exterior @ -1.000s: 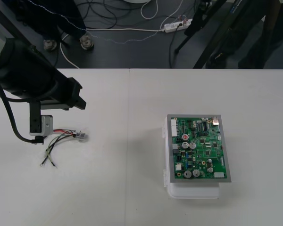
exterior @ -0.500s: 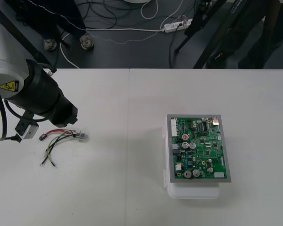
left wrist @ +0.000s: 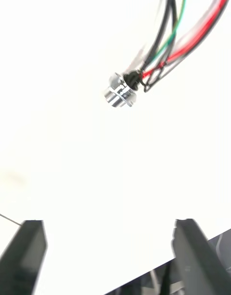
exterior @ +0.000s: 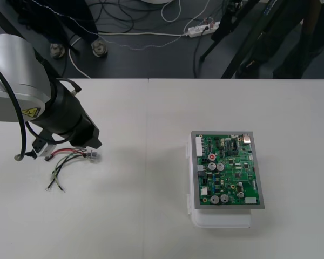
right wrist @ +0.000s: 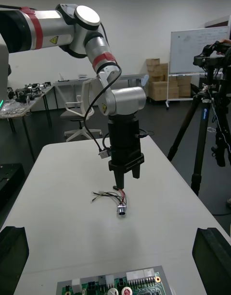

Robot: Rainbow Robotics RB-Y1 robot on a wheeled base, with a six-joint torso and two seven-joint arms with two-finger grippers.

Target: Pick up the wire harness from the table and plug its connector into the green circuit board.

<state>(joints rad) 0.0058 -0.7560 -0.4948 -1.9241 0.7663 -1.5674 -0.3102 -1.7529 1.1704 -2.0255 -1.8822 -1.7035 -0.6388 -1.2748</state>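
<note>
The wire harness (exterior: 70, 159) lies flat on the table (exterior: 151, 216) on the robot's left side. Its round metal socket (exterior: 93, 156) points toward the green circuit board (exterior: 229, 170), which sits well apart on its white base (exterior: 221, 218), so the harness is not plugged in. The left gripper (left wrist: 110, 225) is just beside the harness, released, with its fingers (left wrist: 29, 247) spread wide and grasping nothing, while the right gripper (right wrist: 113, 235) waits at the table's right edge, likewise released and holding nothing.
</note>
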